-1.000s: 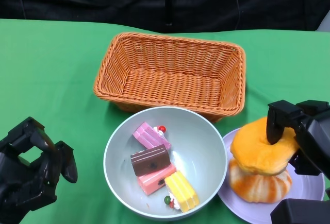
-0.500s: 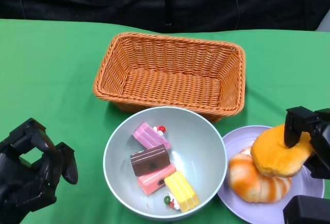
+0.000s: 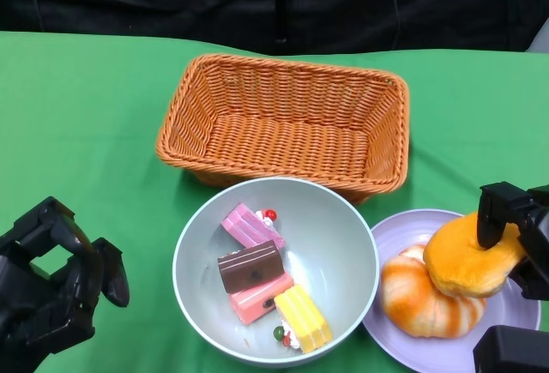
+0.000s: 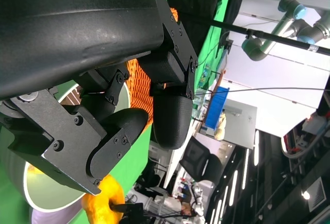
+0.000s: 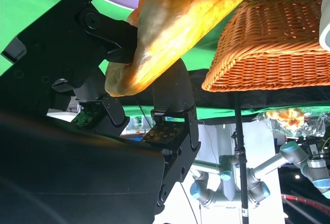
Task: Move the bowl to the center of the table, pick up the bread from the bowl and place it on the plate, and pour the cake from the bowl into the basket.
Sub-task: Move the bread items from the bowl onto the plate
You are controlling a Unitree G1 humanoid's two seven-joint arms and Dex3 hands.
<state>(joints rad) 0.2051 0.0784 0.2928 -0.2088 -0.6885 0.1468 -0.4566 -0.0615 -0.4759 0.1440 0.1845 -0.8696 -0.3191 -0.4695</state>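
Note:
A pale green bowl (image 3: 339, 244) sits in front of the basket and holds several cake pieces (image 3: 262, 279). To its right a lilac plate (image 3: 403, 236) carries a striped orange bread roll (image 3: 420, 303). My right hand (image 3: 521, 236) grips a second, golden bread (image 3: 467, 257) that lies against the roll over the plate; the right wrist view shows this bread (image 5: 175, 33) between the black fingers. My left hand (image 3: 51, 283) rests at the lower left with fingers curled, nothing in it.
An empty orange wicker basket (image 3: 287, 120) stands behind the bowl, its near rim close to the bowl's edge. Green cloth covers the table; a dark backdrop runs along the far edge.
My right hand has carried the golden bread to the right and down, from on top of the striped roll to the plate's right side. The left hand has stayed still.

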